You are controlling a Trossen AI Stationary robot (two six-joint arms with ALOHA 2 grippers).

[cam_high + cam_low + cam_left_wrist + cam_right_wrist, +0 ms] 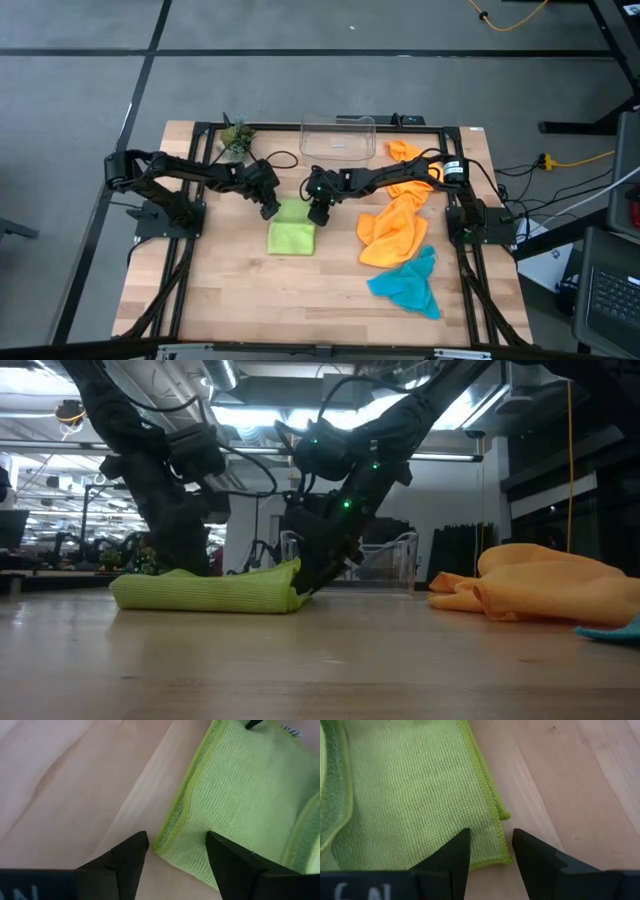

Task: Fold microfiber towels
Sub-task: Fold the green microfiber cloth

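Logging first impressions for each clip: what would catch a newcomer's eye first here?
Both arms meet at mid-table over a folded lime green towel, the left gripper and right gripper open at its far corners. On the right of the table lie the crumpled orange towels, with a teal towel below them.

A clear plastic bin (338,138) stands at the far edge of the wooden table (300,285), near the middle. A small green potted plant (237,136) stands to its left, apart from it. A yellow cable (575,157) lies on the grey floor (80,90) right of the table.
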